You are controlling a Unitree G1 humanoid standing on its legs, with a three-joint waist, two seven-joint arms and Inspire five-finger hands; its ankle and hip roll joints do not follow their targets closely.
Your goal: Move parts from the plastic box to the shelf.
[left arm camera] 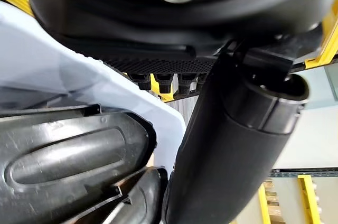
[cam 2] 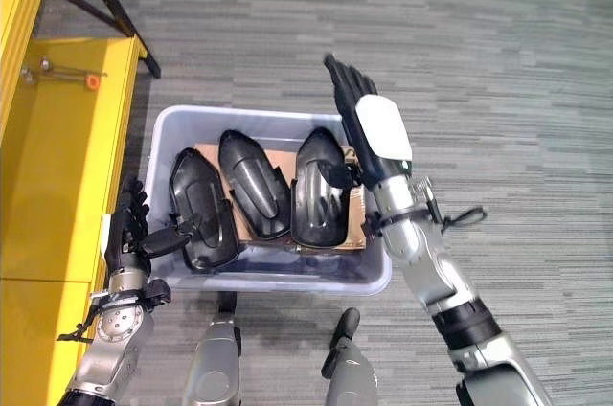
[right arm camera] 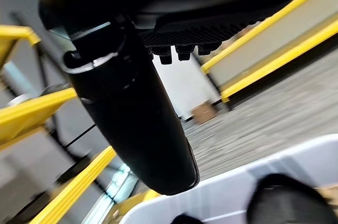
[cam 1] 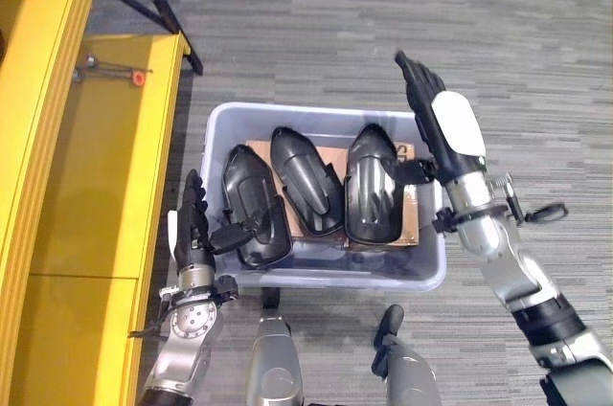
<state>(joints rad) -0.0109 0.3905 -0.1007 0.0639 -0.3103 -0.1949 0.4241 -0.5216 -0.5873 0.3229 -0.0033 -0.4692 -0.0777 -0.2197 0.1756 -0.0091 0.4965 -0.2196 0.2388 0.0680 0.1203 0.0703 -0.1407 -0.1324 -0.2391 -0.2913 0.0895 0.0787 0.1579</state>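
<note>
A pale plastic box [cam 1: 321, 277] sits on the grey floor [cam 1: 383, 23] beside the yellow shelf [cam 1: 105, 186]. Three black parts lie side by side in it on cardboard [cam 1: 407, 214]: a left part [cam 1: 251, 203], a middle part [cam 1: 306, 181] and a right part [cam 1: 374, 186]. The left hand [cam 1: 192, 229] stands at the box's left wall, fingers straight, thumb reaching onto the left part's near end. The right hand [cam 2: 369, 124] is raised above the box's right edge, fingers straight, holding nothing. A small tool [cam 1: 115, 69] lies on the shelf.
</note>
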